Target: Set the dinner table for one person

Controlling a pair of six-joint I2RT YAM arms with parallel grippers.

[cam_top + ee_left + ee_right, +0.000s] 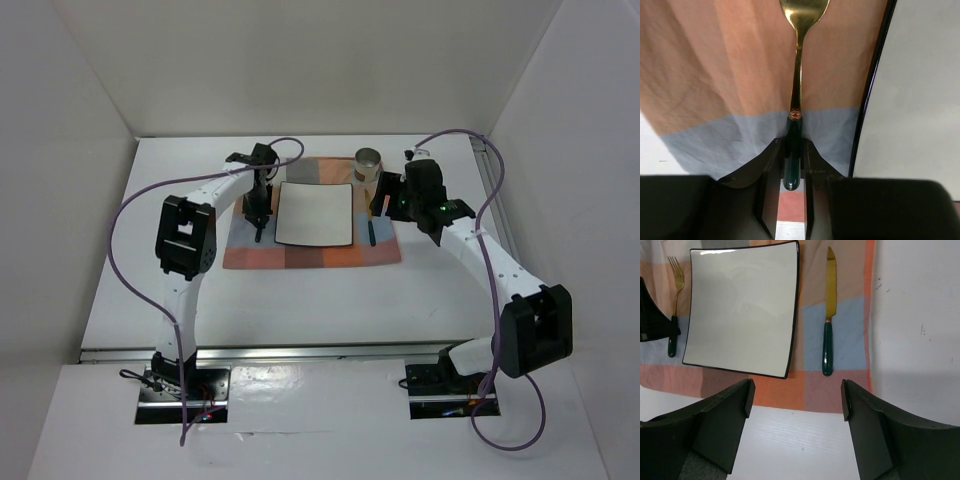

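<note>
Inspector: Overhead view first. Where does the setting stand?

Assessor: The dinner table [150, 290], a plain smooth white top, carries a checked cloth [300, 258] toward its far side. A white square plate [314, 214] sits on the cloth. A knife [372, 232] lies just right of it, and a round cup [369, 163] stands beyond its far right corner. The left gripper [260, 212] is down at the plate's left edge. The right gripper [400, 195] is near the knife.

Inspector: Left wrist view. Grip?

Assessor: Jaws drawn in against the dark green handle of a fork [796, 75], one finger each side, close to the handle's end. Neck is gold and glossy; handle is rounded and slick. The cloth beneath is soft woven fabric, creased. Whether the fork rests on it, I cannot tell. Risk, in my judgement: a slick round handle pinched so near its end may swivel or slide out. Fingers dragging on withdrawal could also pucker the cloth and shift the plate, whose black rim runs just beside the fork.

Inspector: Right wrist view?

Assessor: Right gripper spread wide, nothing in it, over bare tabletop at the cloth's near edge. The knife has a gold serrated blade and a green handle; it lies parallel to the plate and apart from it. The fork mirrors it on the left. The plate is glazed, its sides slightly curved. Risk: a low sweep by this arm would likely snag the cloth's hem or knock the knife askew.
</note>
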